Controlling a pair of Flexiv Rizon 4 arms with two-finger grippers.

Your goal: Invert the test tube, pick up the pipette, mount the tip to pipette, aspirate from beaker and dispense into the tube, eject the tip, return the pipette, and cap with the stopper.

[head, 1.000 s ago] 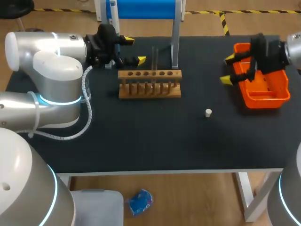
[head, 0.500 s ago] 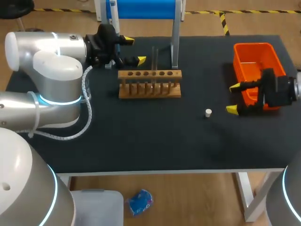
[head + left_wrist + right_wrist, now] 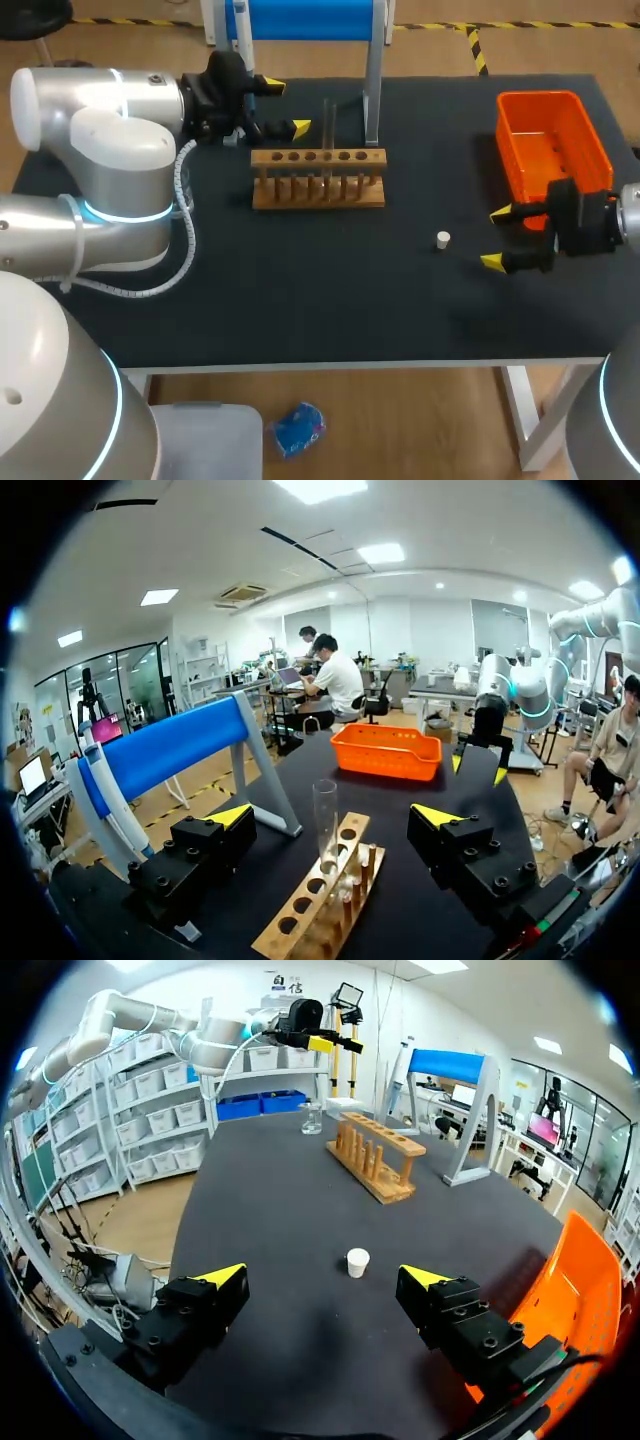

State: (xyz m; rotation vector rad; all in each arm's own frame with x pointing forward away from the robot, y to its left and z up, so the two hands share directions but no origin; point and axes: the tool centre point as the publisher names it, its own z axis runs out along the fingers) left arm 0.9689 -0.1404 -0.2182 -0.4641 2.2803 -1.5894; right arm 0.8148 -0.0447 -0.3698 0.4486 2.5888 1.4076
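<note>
A wooden rack [image 3: 318, 178] stands at the back middle of the black table, with a clear test tube [image 3: 327, 128] upright in it. My left gripper [image 3: 284, 107] is open just left of the rack; in the left wrist view the tube [image 3: 326, 825] rises ahead of its open fingers [image 3: 333, 815]. A small white stopper [image 3: 443, 239] lies alone on the table. My right gripper [image 3: 496, 237] is open just right of it, and the stopper [image 3: 357, 1261] lies ahead of its fingers [image 3: 323, 1276]. The pipette [image 3: 108, 800] hangs on the blue stand [image 3: 305, 18]. A beaker [image 3: 311, 1118] sits left of the rack [image 3: 378, 1155].
An orange bin [image 3: 553, 150] stands at the back right, beside my right arm. The blue stand's metal leg [image 3: 373, 90] rises just behind the rack. Bare black table [image 3: 330, 290] stretches between the rack and the front edge.
My right gripper has left the orange bin and come forward and down to a little above the table beside the stopper. The left arm, rack and tube have not moved.
</note>
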